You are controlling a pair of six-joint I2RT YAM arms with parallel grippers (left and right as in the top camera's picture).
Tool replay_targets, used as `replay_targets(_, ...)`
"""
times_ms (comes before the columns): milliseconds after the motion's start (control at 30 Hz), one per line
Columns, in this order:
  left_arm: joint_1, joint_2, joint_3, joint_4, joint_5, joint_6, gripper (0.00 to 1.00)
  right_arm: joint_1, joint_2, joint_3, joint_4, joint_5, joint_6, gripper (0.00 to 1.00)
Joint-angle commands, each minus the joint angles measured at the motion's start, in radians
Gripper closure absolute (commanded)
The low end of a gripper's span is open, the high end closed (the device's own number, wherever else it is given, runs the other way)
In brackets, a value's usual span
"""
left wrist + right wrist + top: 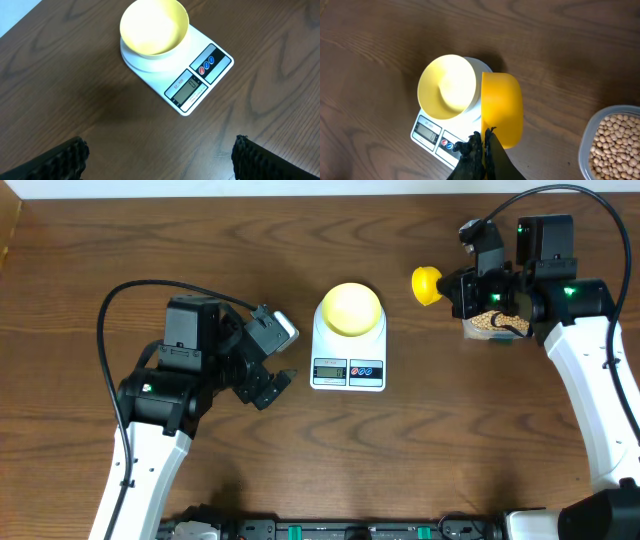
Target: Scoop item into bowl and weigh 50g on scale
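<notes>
The pale yellow bowl [350, 308] [154, 27] [447, 87] stands on the white scale [348, 372] [200, 80] [432, 132], and I see nothing inside it. My right gripper [453, 286] [485, 139] is shut on the handle of a bright yellow scoop [427, 284] [502, 110]. The scoop's cup hangs just right of the bowl, turned so its inside is hidden. Beige beans [484, 323] [615, 142] fill a clear tub [585, 147] under the right wrist. My left gripper [272, 388] [160, 156] stands open over bare wood to the left of the scale, its fingers [70, 157] wide apart.
The table is dark wood, with its left edge [8, 240] at the far left. A black cable [140, 288] loops over the left arm. Equipment lines the front edge [330, 530].
</notes>
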Motion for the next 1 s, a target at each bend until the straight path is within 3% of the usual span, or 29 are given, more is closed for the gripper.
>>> replay_targets(0, 0.005, -0.011, -0.008, -0.002, 0.010, 0.008, 0.06, -0.004, -0.004, 0.020, -0.005, -0.014, -0.013, 0.99)
replay_targets(333, 0.005, -0.011, -0.008, -0.002, 0.010, 0.008, 0.07, -0.007, -0.005, 0.027, 0.019, -0.006, 0.055, 0.99)
replay_targets(500, 0.005, -0.011, -0.008, -0.002, 0.010, 0.008, 0.06, -0.036, -0.004, 0.124, -0.001, -0.002, 0.058, 0.99)
replay_targets(733, 0.005, -0.011, -0.008, -0.002, 0.010, 0.008, 0.06, -0.143, 0.090, 0.472, -0.077, 0.058, 0.125, 0.99)
replay_targets(967, 0.005, -0.011, -0.008, -0.002, 0.010, 0.008, 0.06, -0.216, 0.314, 0.795, -0.335, 0.078, 0.158, 0.99)
